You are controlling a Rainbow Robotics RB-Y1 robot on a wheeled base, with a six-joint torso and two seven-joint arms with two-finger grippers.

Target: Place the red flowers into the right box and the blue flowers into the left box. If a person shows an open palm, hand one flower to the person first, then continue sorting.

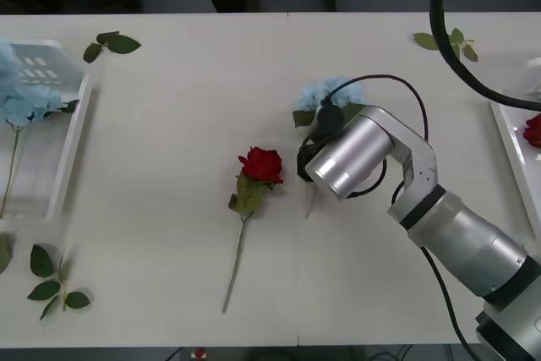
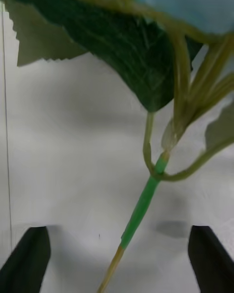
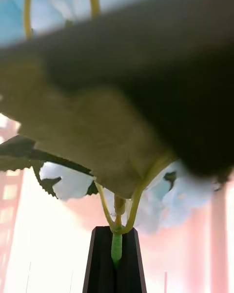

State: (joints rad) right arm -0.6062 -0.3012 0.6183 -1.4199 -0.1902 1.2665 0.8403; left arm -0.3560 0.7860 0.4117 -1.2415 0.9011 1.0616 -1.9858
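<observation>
A blue flower (image 1: 331, 95) lies at the table's middle, and my right arm's silver wrist (image 1: 349, 158) hangs over its stem. In the right wrist view my right gripper (image 2: 117, 261) is open, one black finger (image 2: 27, 259) on either side of the green stem (image 2: 141, 210), just above the table. My left gripper (image 3: 116, 234) is shut on the green stem (image 3: 116, 248) of another blue flower (image 3: 73, 183). A red flower (image 1: 260, 164) lies left of the right arm. The left box (image 1: 72, 145) holds blue flowers (image 1: 25, 106). The right box (image 1: 510, 145) holds a red flower (image 1: 532, 130).
Loose green leaf sprigs lie at the back left (image 1: 112, 43), the back right (image 1: 448, 41) and the front left (image 1: 52, 281). A black cable (image 1: 448, 31) curves down at the back right. Bare tabletop lies between the left box and the red flower.
</observation>
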